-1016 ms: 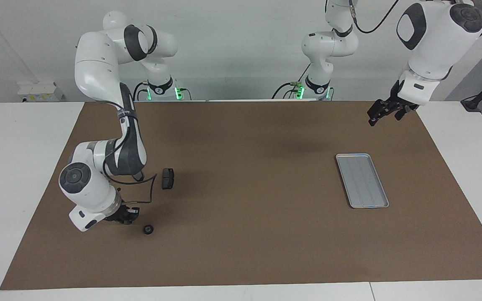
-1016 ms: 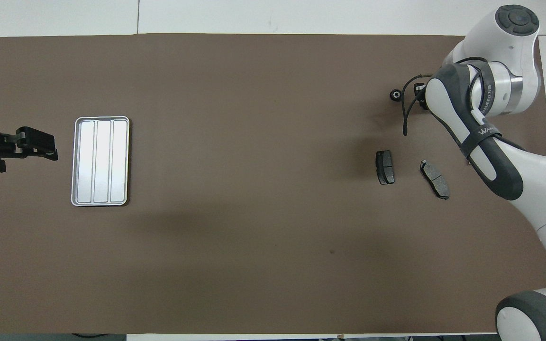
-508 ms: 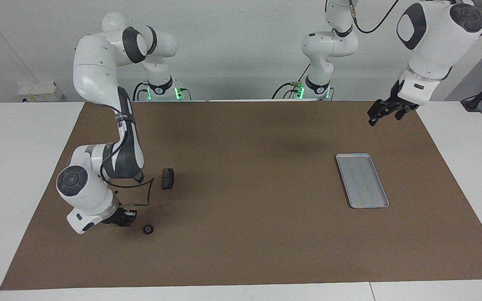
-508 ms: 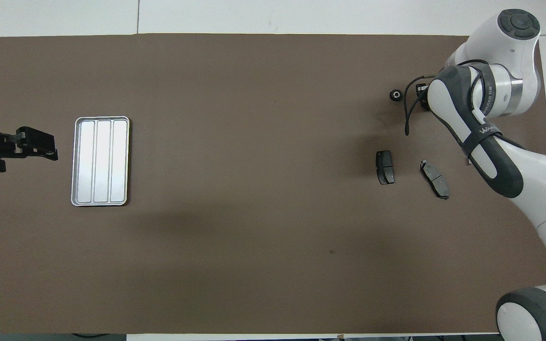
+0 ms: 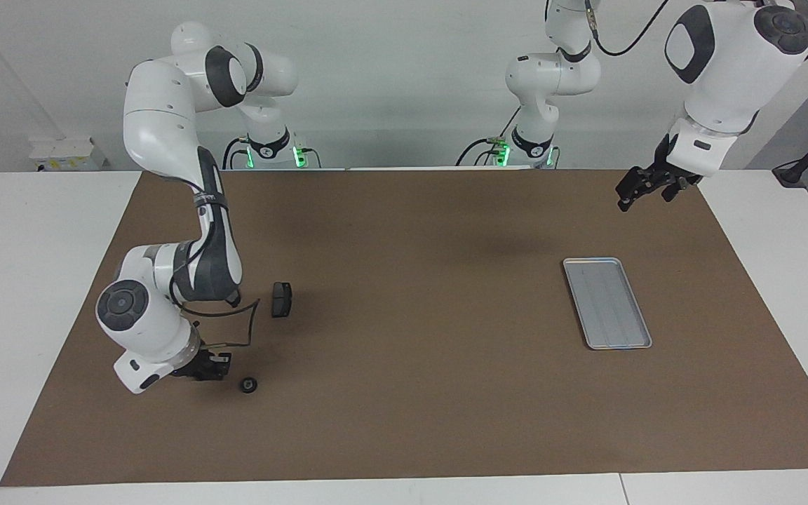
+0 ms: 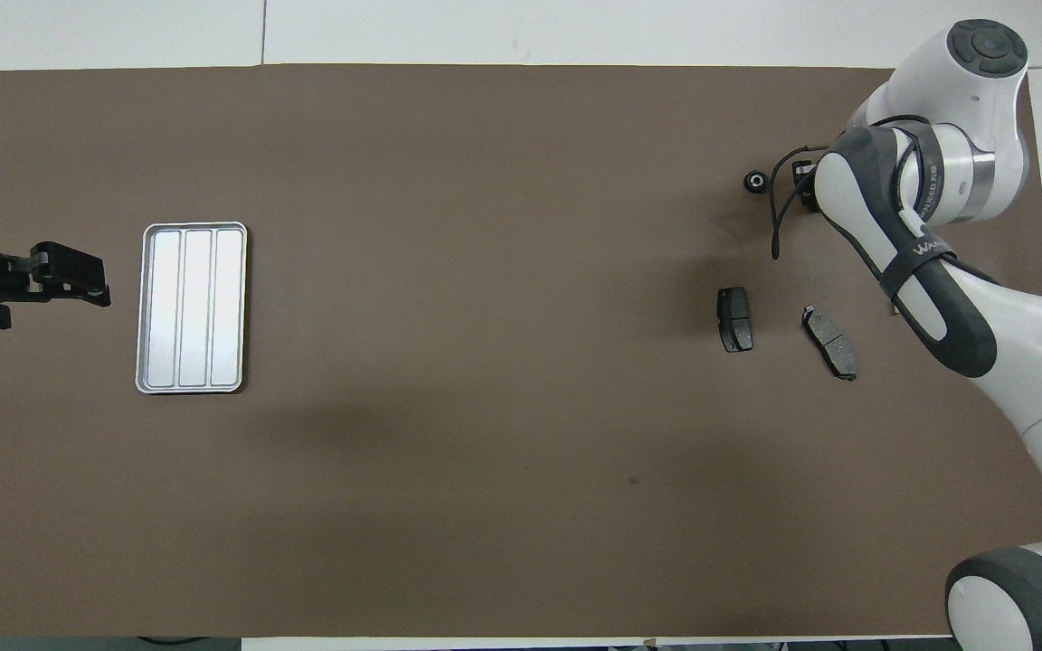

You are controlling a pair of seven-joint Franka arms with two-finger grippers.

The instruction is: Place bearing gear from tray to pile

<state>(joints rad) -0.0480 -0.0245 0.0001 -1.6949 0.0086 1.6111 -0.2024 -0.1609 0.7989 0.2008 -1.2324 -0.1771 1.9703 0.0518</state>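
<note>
Small dark round bearing gear down on the brown bench, out of the flat silver-grey ridged metal tray, which lies bare toward the left arm's end. Placement looking as good as done: gear resting farther from the robots than the two dark grey brake pads of the pile, a little apart from them. Right gripper low, just beside the gear, not holding it; finger gap impossible to read. Left gripper parked up near the tray's end, waiting, empty, fully open. Only a clean pull-back left, probably. Plenty of open bench mid-table; bench edge fairly close to the gear.
</note>
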